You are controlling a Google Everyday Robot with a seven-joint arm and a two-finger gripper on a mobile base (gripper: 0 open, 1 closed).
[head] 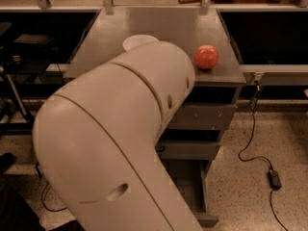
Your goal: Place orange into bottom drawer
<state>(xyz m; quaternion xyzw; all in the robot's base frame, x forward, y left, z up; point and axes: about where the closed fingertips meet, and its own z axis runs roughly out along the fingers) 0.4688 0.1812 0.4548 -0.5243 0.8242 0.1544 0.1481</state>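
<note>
My arm [120,143] fills the left and middle of the camera view. The gripper is out of view, hidden behind or below the arm. The orange is hidden too. The bottom drawer [195,186] of the grey cabinet is pulled out; only its right part and front corner show, to the right of the arm. What shows of its inside looks bare.
On the grey cabinet top [163,23] sit a reddish-pink round fruit [206,57] near the front right edge and a white bowl [137,41], mostly covered by my arm. The two upper drawers [202,115] are shut. A black cable and adapter [274,178] lie on the floor at right.
</note>
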